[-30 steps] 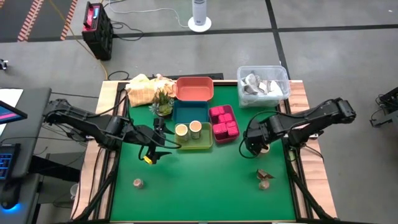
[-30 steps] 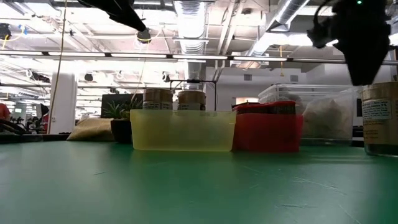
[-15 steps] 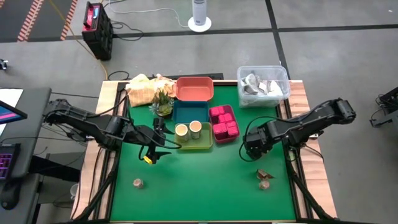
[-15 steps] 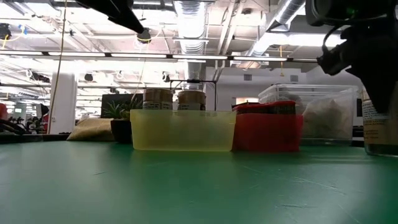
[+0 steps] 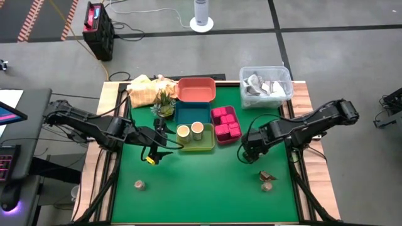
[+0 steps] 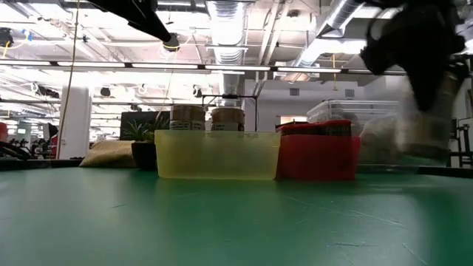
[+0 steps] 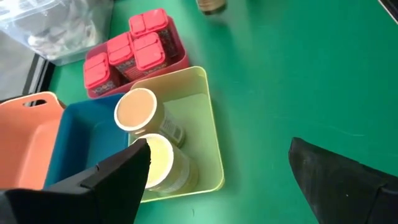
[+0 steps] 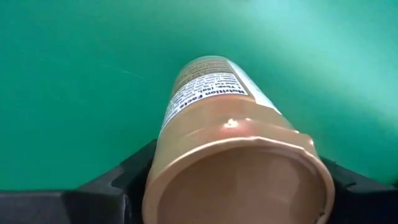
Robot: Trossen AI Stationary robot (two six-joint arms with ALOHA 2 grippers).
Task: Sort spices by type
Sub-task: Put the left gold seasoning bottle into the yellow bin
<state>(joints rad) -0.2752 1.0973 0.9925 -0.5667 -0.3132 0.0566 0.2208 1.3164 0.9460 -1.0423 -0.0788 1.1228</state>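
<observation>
Tan jar (image 8: 236,155) clamped in my right tool (image 5: 246,152), lifted off the green surface (image 5: 207,182) right of center, for the yellow tray (image 5: 200,144) with its two matching jars (image 7: 142,113). Left tool (image 5: 152,150) wide, empty, hovering beside that tray.

Tan jar (image 8: 239,155) with a printed label, lying between the two dark fingers (image 8: 118,180) of the right claw (image 8: 236,186), both pressed against its sides, above green tabletop (image 8: 74,74).
</observation>
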